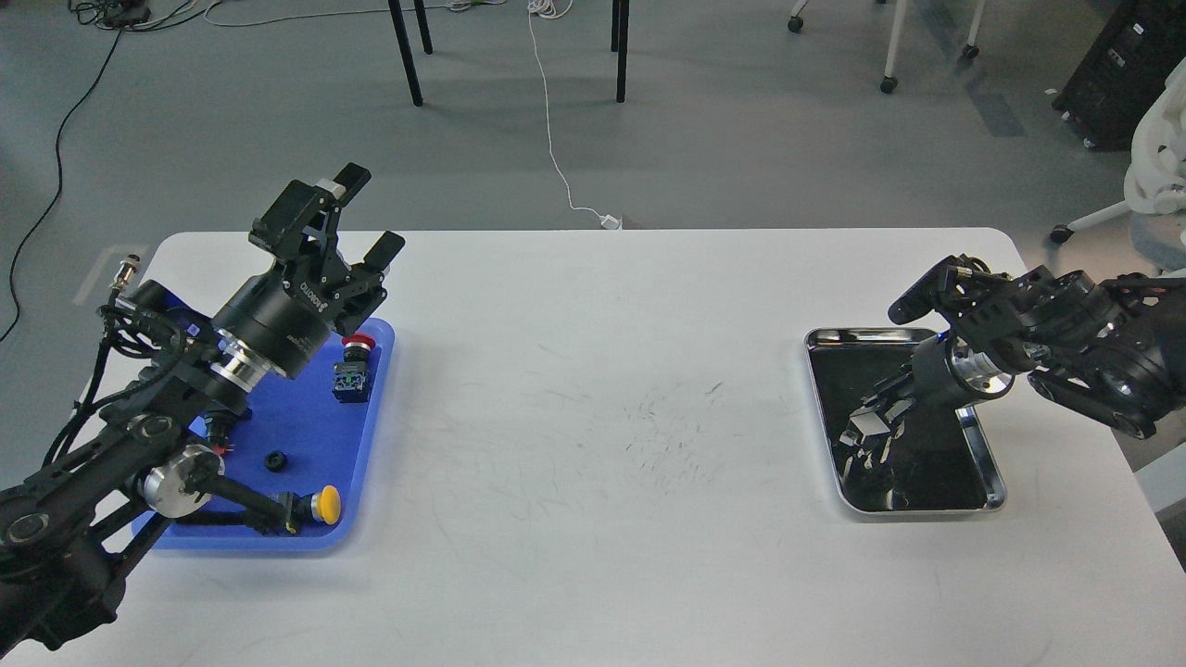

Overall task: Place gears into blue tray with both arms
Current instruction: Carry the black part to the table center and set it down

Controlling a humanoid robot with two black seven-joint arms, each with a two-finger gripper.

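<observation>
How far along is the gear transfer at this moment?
Done: one gear lies in the blue tray among push-buttons. In hand: nothing visible; the left gripper is open and empty above the tray, and the right gripper is down inside the steel tray. I cannot tell whether gears remain.

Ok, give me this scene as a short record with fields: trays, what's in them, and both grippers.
blue tray: table's left side
contents: one gear, red-cap button, yellow-cap button
steel tray: table's right side, no parts discernible inside
left gripper: open, raised above blue tray's far edge
right gripper: down inside steel tray, state unclear
</observation>
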